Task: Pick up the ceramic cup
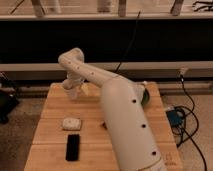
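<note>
My white arm reaches from the lower right across the wooden table (pixel 50 135) to its far left corner. There the gripper (pixel 75 93) points down at the table. A small white shape at the gripper's tip looks like the ceramic cup (pixel 74 95). The wrist mostly covers it, so I cannot tell whether it is held or only touched.
A flat white rounded-square object (pixel 71 123) lies at the middle left, with a black phone (pixel 73 147) in front of it. A green bowl (pixel 145 95) shows partly behind the arm at the far right. A small brown item (pixel 104 125) lies by the arm. Cables and a blue box (pixel 175 117) are on the floor to the right.
</note>
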You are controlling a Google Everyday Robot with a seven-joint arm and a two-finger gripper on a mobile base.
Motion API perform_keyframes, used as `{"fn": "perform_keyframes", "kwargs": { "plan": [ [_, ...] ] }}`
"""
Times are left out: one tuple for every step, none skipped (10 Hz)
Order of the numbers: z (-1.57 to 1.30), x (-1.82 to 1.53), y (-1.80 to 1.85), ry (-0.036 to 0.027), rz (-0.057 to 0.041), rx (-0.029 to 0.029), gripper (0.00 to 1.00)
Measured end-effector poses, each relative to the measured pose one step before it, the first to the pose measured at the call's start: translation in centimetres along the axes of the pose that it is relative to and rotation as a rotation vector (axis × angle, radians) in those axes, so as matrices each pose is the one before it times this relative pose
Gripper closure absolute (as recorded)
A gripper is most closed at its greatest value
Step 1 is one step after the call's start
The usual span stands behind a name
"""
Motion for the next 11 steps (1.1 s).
{"fn": "perform_keyframes", "kwargs": {
  "plan": [
    [0.149, 0.003, -0.037, -0.00162, -0.00084, -0.00036, 0.23],
    [0.220, -0.007, -0.060, -0.00338, -0.00189, -0.00008, 0.33],
    [0.259, -0.002, 0.002, -0.00345, -0.00232, -0.00124, 0.45],
    [0.133, -0.024, -0.002, -0.00233, -0.00242, -0.00034, 0.55],
    [0.069, -0.036, -0.023, -0.00146, -0.00237, 0.00057, 0.62],
    [0.035, -0.092, -0.106, -0.00403, -0.00246, 0.00515, 0.74],
    [0.054, -0.022, -0.087, -0.00483, 0.00072, 0.02246, 0.84],
    [-0.310, -0.078, 0.499, 0.00027, -0.00303, -0.00089, 0.93],
    [-0.899, -0.028, 0.452, 0.00622, -0.00466, -0.00475, 0.99],
    [-1.360, -0.173, 0.141, 0.00373, -0.00603, 0.00194, 1.00],
    [-0.885, -0.025, 0.136, 0.00113, -0.00237, -0.00053, 1.00]
  ]
}}
